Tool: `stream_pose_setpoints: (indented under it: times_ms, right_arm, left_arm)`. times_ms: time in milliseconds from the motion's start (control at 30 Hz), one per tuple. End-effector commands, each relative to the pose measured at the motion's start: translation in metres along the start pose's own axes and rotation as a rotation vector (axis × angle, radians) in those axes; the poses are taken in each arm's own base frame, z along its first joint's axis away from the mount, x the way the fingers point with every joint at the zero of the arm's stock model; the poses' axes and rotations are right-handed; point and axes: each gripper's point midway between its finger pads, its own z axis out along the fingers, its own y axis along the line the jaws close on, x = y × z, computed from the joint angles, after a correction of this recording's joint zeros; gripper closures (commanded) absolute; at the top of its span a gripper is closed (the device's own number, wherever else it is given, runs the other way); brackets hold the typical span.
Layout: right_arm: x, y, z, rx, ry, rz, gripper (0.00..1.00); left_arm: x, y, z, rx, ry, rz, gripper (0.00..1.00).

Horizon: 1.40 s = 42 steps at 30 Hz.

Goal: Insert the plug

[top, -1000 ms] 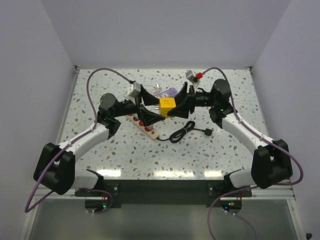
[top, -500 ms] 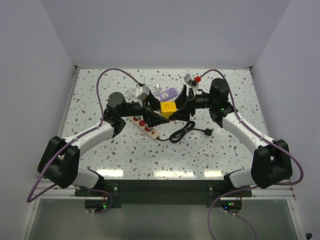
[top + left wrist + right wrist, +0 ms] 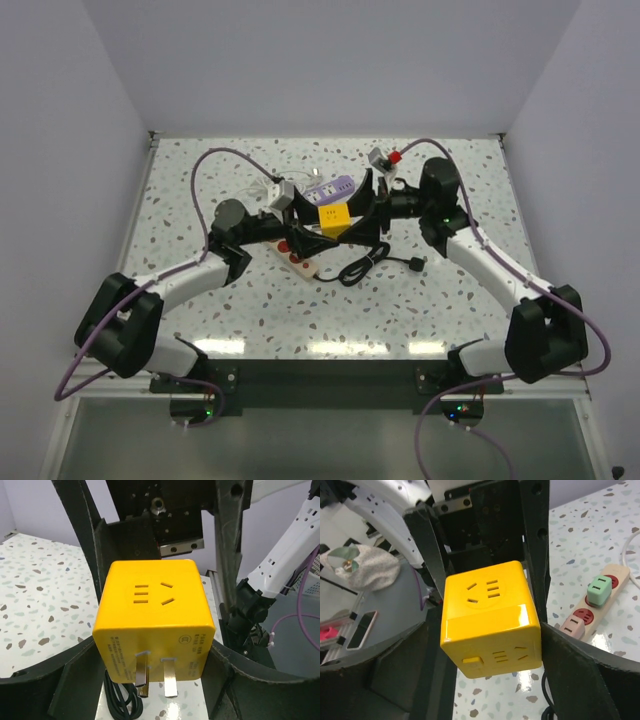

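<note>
Up in the air over the far middle of the table [image 3: 180, 190], between the two arms: a yellow plug [image 3: 333, 216], cube-shaped. Pinched by the left gripper [image 3: 155, 652], with fingers [image 3: 75, 680] pressed against two opposite sides of the cube. Flanked as well by the right gripper [image 3: 490, 640], spread wide, a thin gap open along one side, so no grip there.

Seen from above only: the whole layout, with a beige power strip [image 3: 300, 255] lying on the table just beside and below the plug, and a black cable [image 3: 365, 265] coiled near the strip's end.

Seen from the left wrist only: three flat metal prongs [image 3: 156, 677] sticking out of the face nearest the camera, pointing down, with a socket face above them.

Seen from the right wrist only: two more socket faces of the cube, prongs hidden; on the power strip beyond, a green plug [image 3: 599, 589] and a pink plug [image 3: 576, 625] seated side by side in red sockets.

Writing: several lines of fine print and a small oval mark around the prongs, all too small to read.
</note>
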Motion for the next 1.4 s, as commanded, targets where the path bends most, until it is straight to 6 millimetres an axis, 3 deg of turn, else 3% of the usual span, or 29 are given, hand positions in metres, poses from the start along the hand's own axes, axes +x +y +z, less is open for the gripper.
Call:
stream_pose_setpoints:
  times_ms: [0, 167, 433, 533, 933, 1367]
  right_arm:
    - [-0.044, 0.013, 0.002, 0.055, -0.096, -0.077, 0.04]
    - [-0.050, 0.019, 0.000, 0.075, -0.143, -0.030, 0.01]
    - [-0.050, -0.005, -0.014, 0.299, -0.269, 0.153, 0.01]
    - [-0.055, -0.001, -0.021, 0.338, -0.335, 0.224, 0.01]
    - [-0.046, 0.009, -0.013, 0.229, -0.341, 0.429, 0.01]
    - [-0.034, 0.024, -0.006, 0.156, -0.308, 0.442, 0.01]
  left_arm:
    - [-0.021, -0.017, 0.001, 0.031, -0.109, 0.129, 1.00]
    - [-0.028, -0.016, 0.000, 0.015, -0.139, 0.171, 1.00]
    - [-0.040, -0.025, -0.005, 0.008, -0.196, 0.281, 1.00]
    - [-0.042, -0.023, -0.007, -0.019, -0.213, 0.317, 1.00]
    - [-0.049, -0.024, -0.007, -0.052, -0.249, 0.395, 1.00]
    - [-0.048, -0.015, 0.006, -0.069, -0.239, 0.407, 1.00]
